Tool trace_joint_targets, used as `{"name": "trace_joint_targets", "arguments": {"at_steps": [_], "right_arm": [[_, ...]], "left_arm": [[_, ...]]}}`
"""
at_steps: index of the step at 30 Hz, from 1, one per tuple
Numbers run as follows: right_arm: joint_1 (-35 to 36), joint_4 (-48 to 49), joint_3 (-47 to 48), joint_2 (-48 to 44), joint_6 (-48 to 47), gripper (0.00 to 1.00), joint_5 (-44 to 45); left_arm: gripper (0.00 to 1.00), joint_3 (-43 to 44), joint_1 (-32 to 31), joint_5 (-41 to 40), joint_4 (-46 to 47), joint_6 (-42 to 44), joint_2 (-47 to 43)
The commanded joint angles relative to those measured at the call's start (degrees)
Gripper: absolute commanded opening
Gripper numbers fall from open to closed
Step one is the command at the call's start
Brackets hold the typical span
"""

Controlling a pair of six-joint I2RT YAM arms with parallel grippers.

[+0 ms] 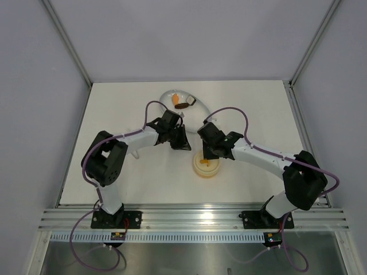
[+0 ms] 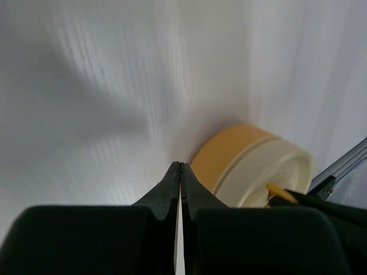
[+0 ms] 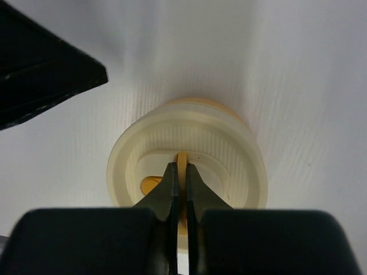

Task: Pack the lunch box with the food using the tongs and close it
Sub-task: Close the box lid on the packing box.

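- Right gripper (image 3: 182, 170) is pinched shut on the thin orange tab (image 3: 182, 159) that sticks up from the lid (image 3: 229, 154). It comes at it from above at a slant.
- The lid sits on top of the lunch box (image 2: 226, 152), so the whole tub is directly under the right fingers, resting on the white table (image 1: 114, 114).
- Left gripper (image 2: 180, 167) is closed all the way too, tips pressed flat together with nothing in them.
- Seen from the left gripper, the tub is just ahead and off to its right, near but not touching. Its tips are over bare table.
- From the top view the two grippers are close together, with the left one just off the tub's left side.
- The white oval dish (image 1: 167, 94) is out beyond both grippers, well apart from the tub.
- In the dish there's an orange piece (image 1: 175, 101) touching a dark brown piece (image 1: 182, 106). There's also something pale with a dark edge beside them, too small to make out.
- Can't tell what's in the tub, since the lid covers it.
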Motion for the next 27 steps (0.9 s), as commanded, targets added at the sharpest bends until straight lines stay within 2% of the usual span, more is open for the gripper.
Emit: {"name": "trace_joint_targets", "arguments": {"at_steps": [1,4,10,15,21,24,27], "right_arm": [[0.91,0.92,-2.35,1.14,-1.06,0.0,-5.1],[1.09,0.92,-2.97,0.08,-3.08,0.0,-6.85],[1.09,2.33,-6.48,-1.59,-6.42,0.0,-10.64],[1.09,2.59,-7.27,-2.38,-8.01,0.0,-9.94],[1.0,2.24,-6.31,-1.5,-7.93,0.0,-5.99],[0.73,-0.04,-4.47,0.34,-3.55,0.0,-0.99],[0.82,-0.58,-2.71,2.01,-0.73,0.0,-1.15]], "left_arm": [[0.0,3.97,-0.12,5.06,6.21,-2.51,4.1],[0.0,4.24,-0.21,5.77,7.44,-2.25,6.3],[0.0,3.1,-0.21,13.76,13.06,-2.51,8.68],[0.0,1.6,-1.35,21.15,19.49,-5.06,10.79],[0.0,-3.49,-3.64,21.33,21.94,-5.58,8.96],[0.0,-7.62,-3.73,21.24,24.32,-6.47,6.5],[0.0,-10.35,-3.82,20.63,25.28,-6.64,4.47]]}}
